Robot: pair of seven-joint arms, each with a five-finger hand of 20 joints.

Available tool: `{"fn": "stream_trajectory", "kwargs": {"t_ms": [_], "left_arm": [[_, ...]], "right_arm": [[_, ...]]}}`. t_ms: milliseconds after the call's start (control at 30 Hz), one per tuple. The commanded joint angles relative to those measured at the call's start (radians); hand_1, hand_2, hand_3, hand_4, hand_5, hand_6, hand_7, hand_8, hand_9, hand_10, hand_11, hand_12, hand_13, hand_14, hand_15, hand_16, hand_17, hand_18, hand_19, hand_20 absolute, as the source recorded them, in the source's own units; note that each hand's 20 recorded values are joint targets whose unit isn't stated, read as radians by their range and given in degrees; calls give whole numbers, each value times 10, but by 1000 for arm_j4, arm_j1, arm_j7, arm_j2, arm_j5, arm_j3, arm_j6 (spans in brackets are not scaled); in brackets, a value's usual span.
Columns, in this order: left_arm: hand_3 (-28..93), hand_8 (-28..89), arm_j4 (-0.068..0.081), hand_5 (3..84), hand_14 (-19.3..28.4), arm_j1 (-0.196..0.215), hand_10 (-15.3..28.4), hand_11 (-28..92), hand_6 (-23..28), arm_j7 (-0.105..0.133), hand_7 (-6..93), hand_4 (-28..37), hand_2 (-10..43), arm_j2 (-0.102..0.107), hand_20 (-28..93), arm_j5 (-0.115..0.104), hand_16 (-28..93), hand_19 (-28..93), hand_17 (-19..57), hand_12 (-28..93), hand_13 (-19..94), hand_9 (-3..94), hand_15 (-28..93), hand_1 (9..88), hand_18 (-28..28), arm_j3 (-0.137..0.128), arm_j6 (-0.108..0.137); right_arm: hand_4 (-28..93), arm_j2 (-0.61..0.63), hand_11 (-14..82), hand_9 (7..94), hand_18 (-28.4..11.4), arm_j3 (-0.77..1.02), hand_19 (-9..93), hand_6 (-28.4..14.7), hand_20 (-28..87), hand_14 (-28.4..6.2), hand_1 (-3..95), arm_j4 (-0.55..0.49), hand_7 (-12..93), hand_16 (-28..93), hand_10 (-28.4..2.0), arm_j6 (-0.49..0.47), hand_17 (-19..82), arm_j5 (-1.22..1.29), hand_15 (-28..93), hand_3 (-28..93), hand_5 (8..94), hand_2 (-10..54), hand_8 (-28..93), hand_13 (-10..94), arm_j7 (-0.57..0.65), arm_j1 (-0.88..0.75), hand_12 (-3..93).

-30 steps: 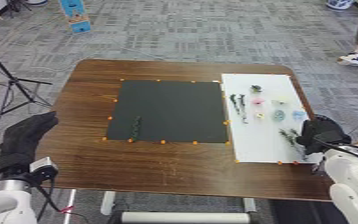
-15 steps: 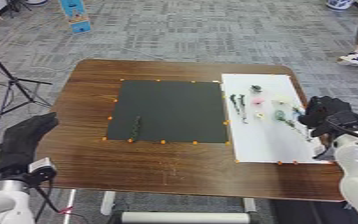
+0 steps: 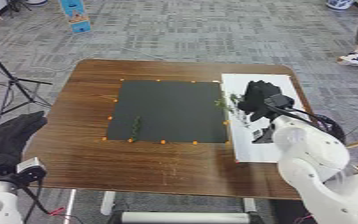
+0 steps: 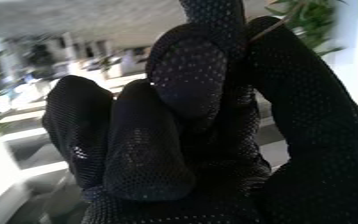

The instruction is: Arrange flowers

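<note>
Right hand [image 3: 262, 95]: we had its fingers curled, pinching a green sprig [image 4: 310, 27] against the thumb.
White sheet [image 3: 255, 153]: we saw it beneath that hand.
Black sheet [image 3: 171, 110]: lay to its left, bearing a leafy stem [image 3: 136, 129].
Left hand [image 3: 14, 137]: we kept it well apart, relaxed, empty.

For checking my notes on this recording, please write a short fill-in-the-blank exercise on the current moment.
1. The right hand is over the ____ sheet.
2. It pinches a sprig whose leaves are ____.
3. A leafy strand lies by the near ____ corner of the black mat.
4. The small marks along the mat's edges are ____.

Missing words: white; green; left; orange.
</note>
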Motion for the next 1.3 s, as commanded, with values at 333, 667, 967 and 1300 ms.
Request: {"fn": "stream_trajectory", "kwargs": {"t_ms": [333,667,967,1300], "left_arm": [[720,-69,-15,548,140,1,133,225,23,-28,191,-244,40,18,181,7,9,23,95,161,396,516,121,266,69,9,-9],[718,-69,-9,549,140,-18,133,225,25,-38,189,-243,41,20,181,9,9,23,95,160,396,516,121,267,69,38,-19],[720,-68,-2,550,140,-34,132,225,27,-43,185,-239,40,25,180,11,10,23,94,161,395,515,121,266,69,58,-36],[721,-68,14,551,141,-71,133,225,28,-44,184,-238,39,30,178,12,10,22,91,160,394,515,121,267,69,96,-49]], "right_arm": [[2,-254,493,937,-238,-232,932,-3,741,-88,410,210,268,442,-113,-95,633,20,756,686,929,8,7,890,45,217,280],[-6,-399,495,937,-234,-242,932,-5,737,-84,414,362,263,437,-114,-69,642,3,749,675,931,22,-6,897,92,244,269],[-17,-482,485,937,-227,-236,932,-10,728,-75,416,404,242,433,-115,-31,648,24,731,670,933,35,-13,906,110,237,255],[-39,-515,467,937,-220,-263,932,-15,713,-68,425,426,215,434,-117,-14,651,86,700,658,934,54,-24,915,111,243,245]]}}
